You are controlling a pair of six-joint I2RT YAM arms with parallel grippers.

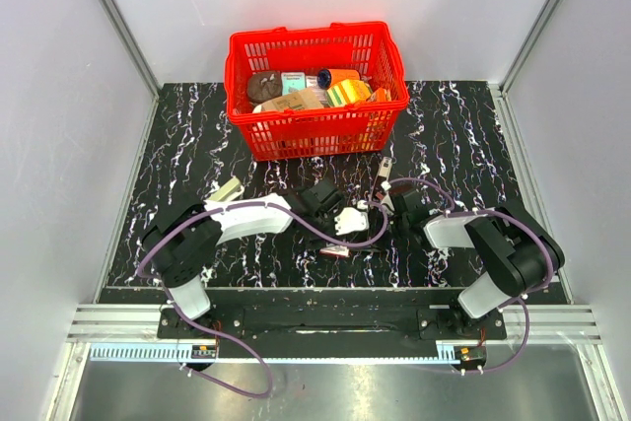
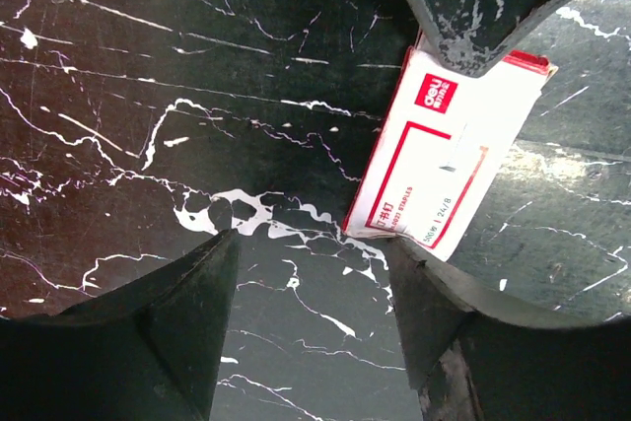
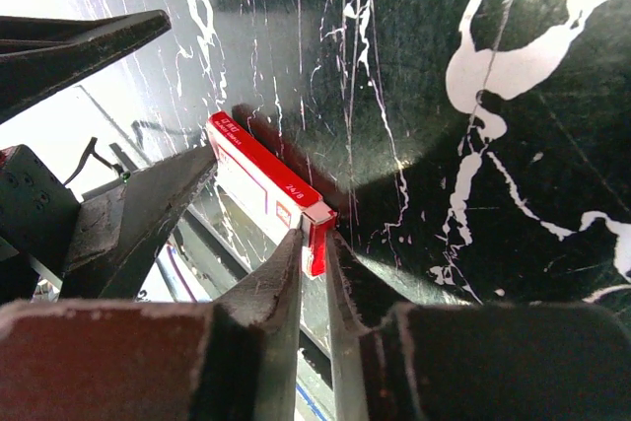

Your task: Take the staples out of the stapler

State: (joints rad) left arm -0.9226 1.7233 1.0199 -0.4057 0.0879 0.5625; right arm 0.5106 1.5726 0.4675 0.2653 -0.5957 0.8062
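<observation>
A slim grey stapler [image 1: 385, 176] lies on the black marble table just in front of the basket, clear of both grippers; neither wrist view shows it. A flat red-and-white staple box [image 2: 444, 165] lies on the table, also visible in the top view [image 1: 335, 250] and in the right wrist view [image 3: 261, 179]. My left gripper [image 2: 306, 239] is open and empty, low over the table, with the box beside its right finger. My right gripper [image 3: 315, 234] is shut on the red end flap of the box. Its fingers [image 2: 463, 7] cover the box's far end in the left wrist view.
A red plastic basket [image 1: 315, 130] filled with several packets stands at the back centre. A small pale object [image 1: 227, 189] lies by the left arm. Grey walls close in both sides. The two grippers are close together over the box at the table's near middle.
</observation>
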